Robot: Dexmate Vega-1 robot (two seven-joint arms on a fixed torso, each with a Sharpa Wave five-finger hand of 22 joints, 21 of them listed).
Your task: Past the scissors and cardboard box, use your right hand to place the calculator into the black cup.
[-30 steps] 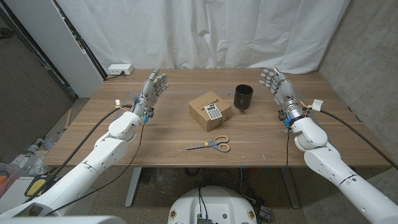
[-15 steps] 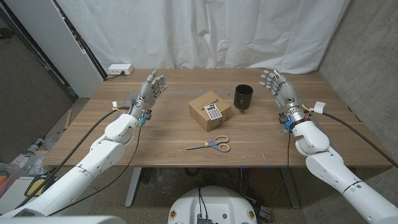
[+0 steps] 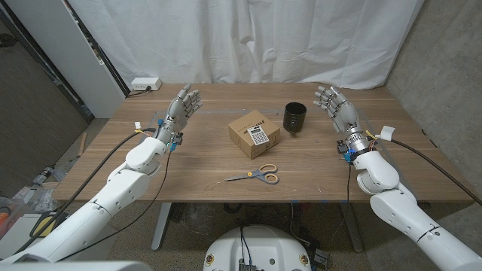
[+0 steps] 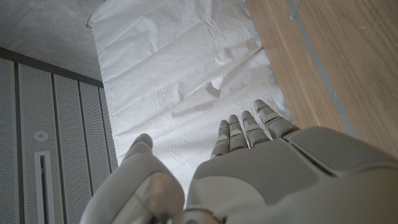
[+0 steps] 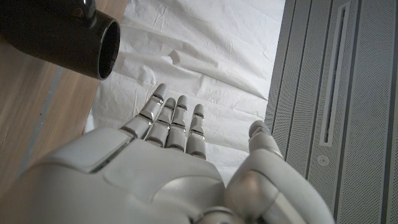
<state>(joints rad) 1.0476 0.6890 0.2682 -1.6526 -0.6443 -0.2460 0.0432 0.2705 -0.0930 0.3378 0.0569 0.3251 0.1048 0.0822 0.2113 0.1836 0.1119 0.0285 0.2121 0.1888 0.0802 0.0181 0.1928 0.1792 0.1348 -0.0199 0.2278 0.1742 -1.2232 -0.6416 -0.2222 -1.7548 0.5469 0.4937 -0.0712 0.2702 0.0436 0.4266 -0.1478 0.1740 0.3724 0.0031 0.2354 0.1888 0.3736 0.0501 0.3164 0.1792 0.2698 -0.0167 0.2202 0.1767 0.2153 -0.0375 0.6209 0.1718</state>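
Calculator (image 3: 259, 135) lies on top of the cardboard box (image 3: 254, 132) at the middle of the wooden table (image 3: 203, 162) — neither hand touches it. Just beside the box, toward the robot's right, stands the black cup (image 3: 294, 118) (upright, mouth up). Scissors (image 3: 256, 176) lie on the near side of the box, close to the table's front edge. Right hand (image 3: 337, 106) is raised past the cup with fingers spread and holds nothing; left hand (image 3: 183, 106) is raised likewise, spread and holding nothing.

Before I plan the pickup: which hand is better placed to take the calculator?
Right. The right hand is open beside the black cup; the calculator lies on the box's near side.
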